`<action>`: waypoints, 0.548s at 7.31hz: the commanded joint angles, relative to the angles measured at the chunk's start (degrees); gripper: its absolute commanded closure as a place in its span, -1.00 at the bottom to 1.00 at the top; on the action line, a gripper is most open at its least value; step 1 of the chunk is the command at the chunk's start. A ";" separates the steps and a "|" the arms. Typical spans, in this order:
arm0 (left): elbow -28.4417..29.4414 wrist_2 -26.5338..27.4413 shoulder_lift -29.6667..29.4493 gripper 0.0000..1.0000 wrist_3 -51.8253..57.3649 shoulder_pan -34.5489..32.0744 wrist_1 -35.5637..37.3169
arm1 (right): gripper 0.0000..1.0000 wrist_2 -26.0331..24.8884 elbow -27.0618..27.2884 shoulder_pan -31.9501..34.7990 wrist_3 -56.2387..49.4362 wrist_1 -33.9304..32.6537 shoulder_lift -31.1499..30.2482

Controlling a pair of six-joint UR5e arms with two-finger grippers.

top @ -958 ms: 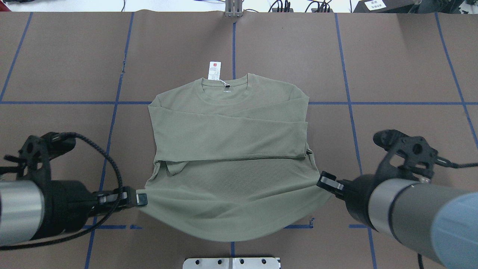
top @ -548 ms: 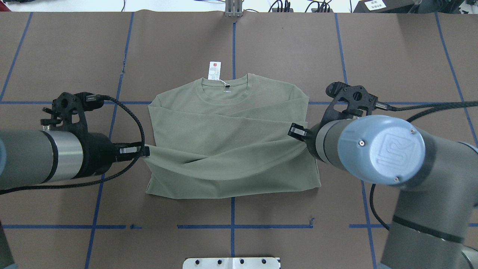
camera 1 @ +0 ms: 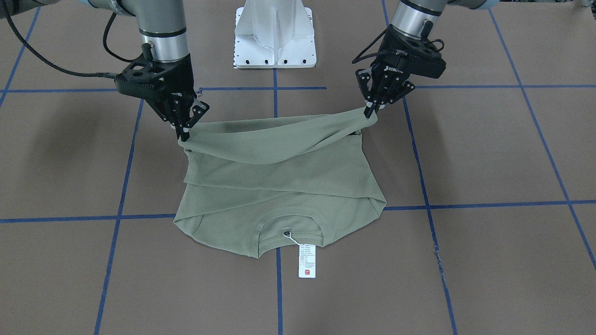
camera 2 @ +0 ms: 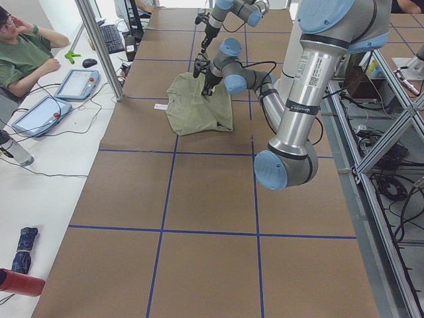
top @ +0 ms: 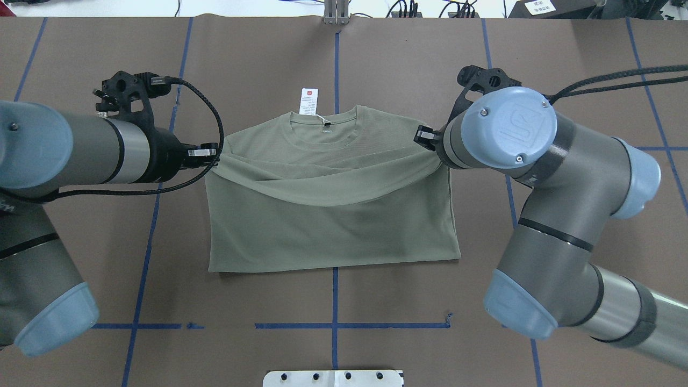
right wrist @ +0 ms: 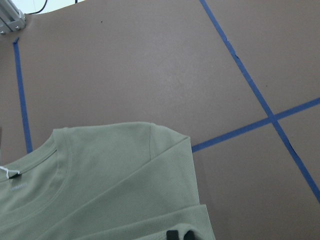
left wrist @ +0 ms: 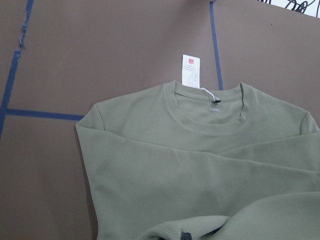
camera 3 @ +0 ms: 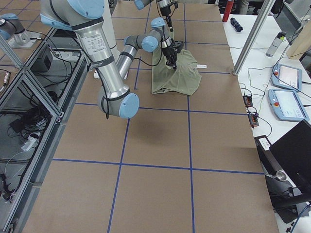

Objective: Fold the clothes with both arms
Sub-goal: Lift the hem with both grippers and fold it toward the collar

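The sage-green shirt (top: 333, 231) lies on the brown table with its collar (top: 325, 129) at the far side and a white hang tag (top: 309, 101) beyond it. Its lower hem is lifted and sags between the two grippers, above the chest. My left gripper (top: 215, 156) is shut on the hem's left corner, and my right gripper (top: 422, 135) is shut on the right corner. The front-facing view shows the left gripper (camera 1: 370, 111) and the right gripper (camera 1: 184, 135) pinching the raised hem, with the shirt (camera 1: 279, 186) and tag (camera 1: 307, 261) below. The left wrist view looks down on the collar (left wrist: 210, 112).
Blue tape lines (top: 333, 325) grid the brown table. The white base pedestal (camera 1: 274, 35) stands at the robot's side. A person (camera 2: 23, 53) sits at a side table with tablets (camera 2: 76, 83) beyond the table's far edge.
Both arms have carried the shirt's hem from the near edge up toward the collar, doubling the lower half over the folded sleeves. The grippers stayed shut on the hem corners.
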 commanded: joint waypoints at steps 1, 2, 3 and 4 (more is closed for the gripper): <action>12.91 0.77 -4.71 1.00 0.34 -0.62 -3.64 | 1.00 0.18 -13.28 2.57 -1.69 10.88 2.77; 19.41 3.39 -4.73 1.00 0.34 -0.62 -9.59 | 1.00 0.18 -19.00 3.53 -1.96 16.09 3.03; 24.00 3.59 -4.81 1.00 0.34 -0.62 -13.91 | 1.00 0.27 -21.67 4.41 -3.61 16.92 3.91; 25.35 3.59 -4.81 1.00 0.34 -0.71 -14.74 | 1.00 0.19 -23.96 4.51 -3.71 16.93 5.05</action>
